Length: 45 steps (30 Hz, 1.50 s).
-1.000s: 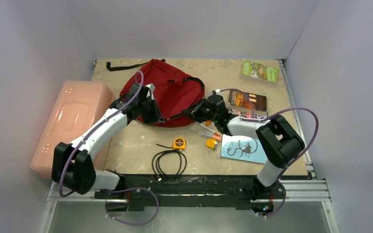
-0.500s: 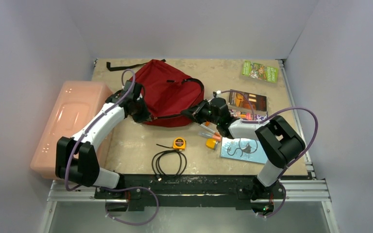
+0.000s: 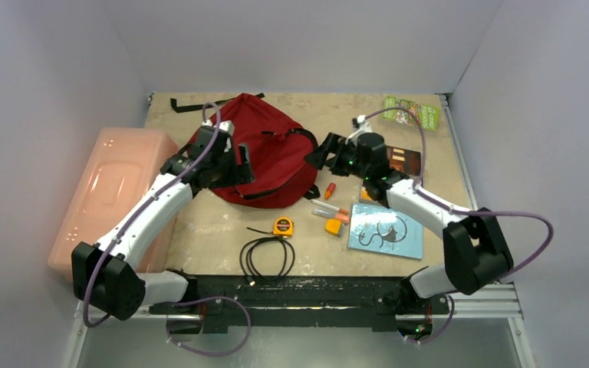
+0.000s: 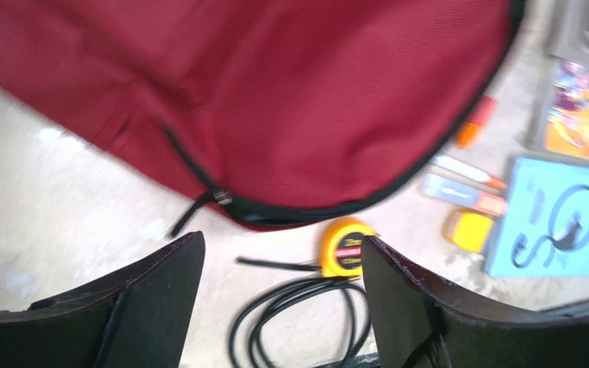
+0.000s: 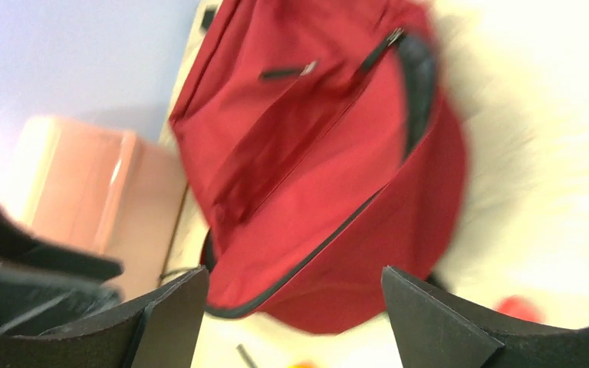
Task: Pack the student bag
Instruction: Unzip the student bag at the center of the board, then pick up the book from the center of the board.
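Note:
The student bag, dark red with black zippers, lies slumped at the back middle of the table. My left gripper hovers over its left front part, open and holding nothing. In the left wrist view the bag fills the top, and the open gripper frames the tape measure and cable below it. My right gripper is raised beside the bag's right edge, also open and empty. In the right wrist view the bag lies ahead of the gripper, its zipper partly open.
A pale pink box stands left of the table. In front of the bag lie a yellow tape measure, a coiled black cable, markers and a blue book. A brown book and a green book lie at the back right.
Both grippers went from shut on the bag's edges to open and let it go. The right arm rose and swung back to the right. The bag settled.

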Motion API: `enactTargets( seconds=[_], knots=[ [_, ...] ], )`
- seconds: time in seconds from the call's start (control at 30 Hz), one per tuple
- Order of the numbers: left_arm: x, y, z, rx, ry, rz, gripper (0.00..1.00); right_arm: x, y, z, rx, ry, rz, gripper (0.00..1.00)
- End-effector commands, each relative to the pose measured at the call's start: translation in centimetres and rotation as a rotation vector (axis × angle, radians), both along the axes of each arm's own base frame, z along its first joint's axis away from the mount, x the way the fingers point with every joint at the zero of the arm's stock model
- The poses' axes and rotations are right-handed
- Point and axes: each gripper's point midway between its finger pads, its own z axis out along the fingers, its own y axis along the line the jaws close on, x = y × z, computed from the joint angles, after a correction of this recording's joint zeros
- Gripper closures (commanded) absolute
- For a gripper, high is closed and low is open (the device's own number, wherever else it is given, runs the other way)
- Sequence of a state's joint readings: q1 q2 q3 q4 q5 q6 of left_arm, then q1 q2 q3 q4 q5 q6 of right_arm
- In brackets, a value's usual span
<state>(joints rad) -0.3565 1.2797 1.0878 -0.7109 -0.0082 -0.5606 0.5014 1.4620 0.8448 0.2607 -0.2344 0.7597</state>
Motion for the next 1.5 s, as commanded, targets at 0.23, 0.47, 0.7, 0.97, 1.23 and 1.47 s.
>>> enactTargets(
  seconds=[0.23, 0.47, 0.7, 0.97, 1.23, 1.47],
  knots=[
    [4.8, -12.3, 8.5, -0.083, -0.198, -0.373, 0.24, 4.8, -18.9, -1.0, -0.384, 0.079, -0.501, 0.04],
    [3.3, -17.9, 8.7, -0.287, -0.163, -0.507, 0.24, 6.5, -29.2, -0.7, -0.165, 0.093, -0.784, 0.01],
    [5.8, -26.5, 9.8, -0.523, -0.301, -0.488, 0.22, 10.7, -32.7, -0.3, -0.254, 0.046, -0.834, 0.01],
    [13.4, -34.9, 6.7, -0.611, -0.418, -0.196, 0.18, 12.9, -33.0, -1.7, -0.321, 0.112, -0.761, 0.04],
    [16.9, -35.4, -2.5, -0.525, -0.256, 0.184, 0.16, 13.6, -33.6, -2.3, -0.387, 0.148, -0.735, 0.04],
    [15.9, -37.1, -6.8, -0.600, -0.126, 0.253, 0.16, 13.8, -33.3, -6.1, -0.401, 0.238, -0.688, 0.05]
  ],
)
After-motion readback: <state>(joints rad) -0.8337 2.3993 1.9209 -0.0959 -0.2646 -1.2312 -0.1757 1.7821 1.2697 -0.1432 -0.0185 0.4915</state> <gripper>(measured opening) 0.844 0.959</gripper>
